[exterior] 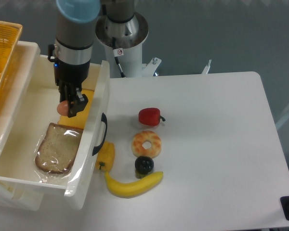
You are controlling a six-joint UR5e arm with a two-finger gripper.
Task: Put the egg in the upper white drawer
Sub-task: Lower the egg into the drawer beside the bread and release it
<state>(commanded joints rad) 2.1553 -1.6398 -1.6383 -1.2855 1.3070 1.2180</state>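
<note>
While the hand (71, 107) holds the egg (62, 108) between its fingers, I see it already inside the upper white drawer (98, 103), just above the bread slice (58, 148). I think I must lower it close to the drawer floor beside the bread, then open slowly, so the egg does not roll or crack.

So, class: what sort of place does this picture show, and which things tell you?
Probably a robotics lab test bench, not a kitchen: a robot arm's gripper holds an egg over an open white drawer, and toy-like foods such as a banana lie on a plain white table.
</note>
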